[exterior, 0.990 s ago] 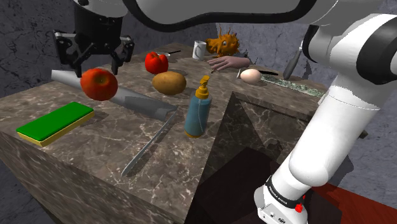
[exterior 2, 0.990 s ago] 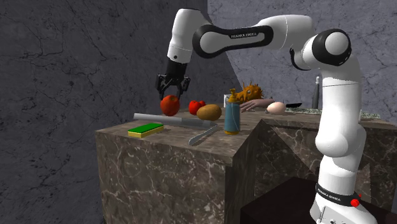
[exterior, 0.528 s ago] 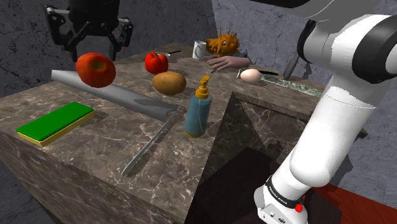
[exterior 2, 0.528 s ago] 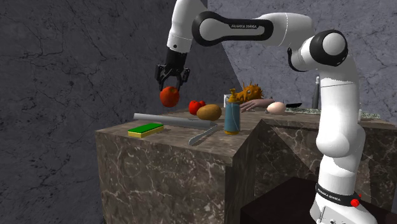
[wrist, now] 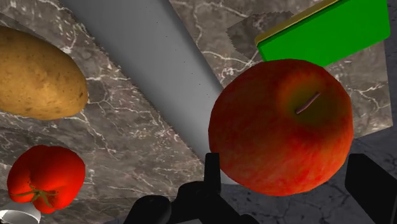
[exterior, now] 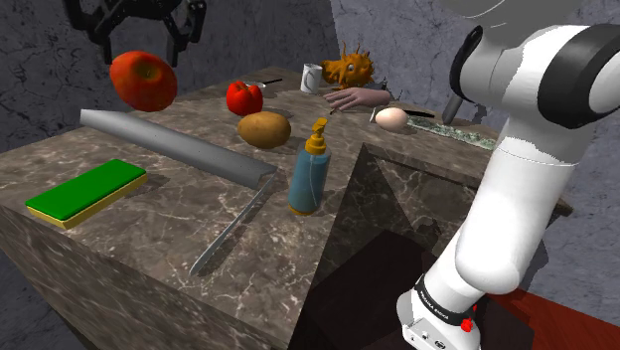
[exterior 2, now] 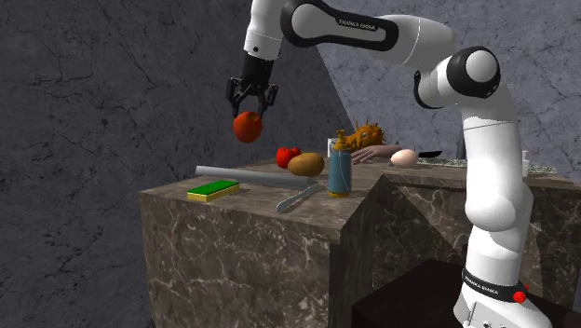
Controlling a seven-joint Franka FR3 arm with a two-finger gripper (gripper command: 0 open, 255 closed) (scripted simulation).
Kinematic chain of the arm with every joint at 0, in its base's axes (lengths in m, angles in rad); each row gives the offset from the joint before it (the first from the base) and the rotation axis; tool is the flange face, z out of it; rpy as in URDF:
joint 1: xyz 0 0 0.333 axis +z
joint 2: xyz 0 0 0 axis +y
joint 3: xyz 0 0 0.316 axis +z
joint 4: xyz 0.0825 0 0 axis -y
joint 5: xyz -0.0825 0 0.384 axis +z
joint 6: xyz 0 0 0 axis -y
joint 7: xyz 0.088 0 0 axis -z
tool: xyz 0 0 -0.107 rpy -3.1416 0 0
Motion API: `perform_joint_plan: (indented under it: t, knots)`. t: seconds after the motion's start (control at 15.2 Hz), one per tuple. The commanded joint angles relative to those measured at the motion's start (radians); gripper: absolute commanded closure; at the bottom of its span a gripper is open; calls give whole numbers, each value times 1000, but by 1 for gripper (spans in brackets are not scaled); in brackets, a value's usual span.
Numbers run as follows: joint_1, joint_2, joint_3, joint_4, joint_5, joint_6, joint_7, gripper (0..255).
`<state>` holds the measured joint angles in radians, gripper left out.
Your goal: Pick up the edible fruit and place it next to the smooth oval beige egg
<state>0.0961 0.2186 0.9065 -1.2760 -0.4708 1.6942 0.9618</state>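
Observation:
A red apple (exterior: 144, 80) with a short stem hangs in the air above the back left of the marble counter (exterior: 149, 234). My black gripper (exterior: 141, 48) is shut on it from above, its fingers clasping the apple's sides. In the second exterior view the apple (exterior 2: 247, 126) hangs under the gripper (exterior 2: 251, 102), well above the counter. The wrist view shows the apple (wrist: 280, 127) between the fingers (wrist: 213, 170) of the gripper (wrist: 292, 177). A beige egg (exterior: 391, 119) lies on the counter's far right part, also seen as the egg (exterior 2: 402, 157) in the second exterior view.
Below the apple lies a long grey tube (exterior: 179, 147) with a green sponge (exterior: 84, 191) in front of it. A red pepper (exterior: 243, 96), a potato (exterior: 263, 129), a blue soap bottle (exterior: 310, 169) and a knife (exterior: 233, 224) sit toward the egg. A white mug (exterior: 312, 77) and a spiky orange object (exterior: 348, 68) stand behind.
The gripper has risen with the apple in it, from just over the grey tube to well above the counter. Nothing else has moved.

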Motion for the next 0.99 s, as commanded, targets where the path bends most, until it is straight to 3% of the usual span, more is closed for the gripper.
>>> perform_joint_plan:
  t: [0.0, 0.26, 0.46, 0.59, 0.73, 0.92]
  knots:
    - [21, 21, -1, 49, -19, -37, -2, 255]
    - [67, 60, -4, 142, -56, -102, -6, 255]
    - [-125, -135, 5, -58, 135, -2, -99, 255]
    - [-206, -266, -32, -166, 269, 48, -187, 255]
    - [-235, -381, -102, -259, 380, 79, -276, 255]
    - [-230, -513, -217, -376, 491, 101, -389, 255]
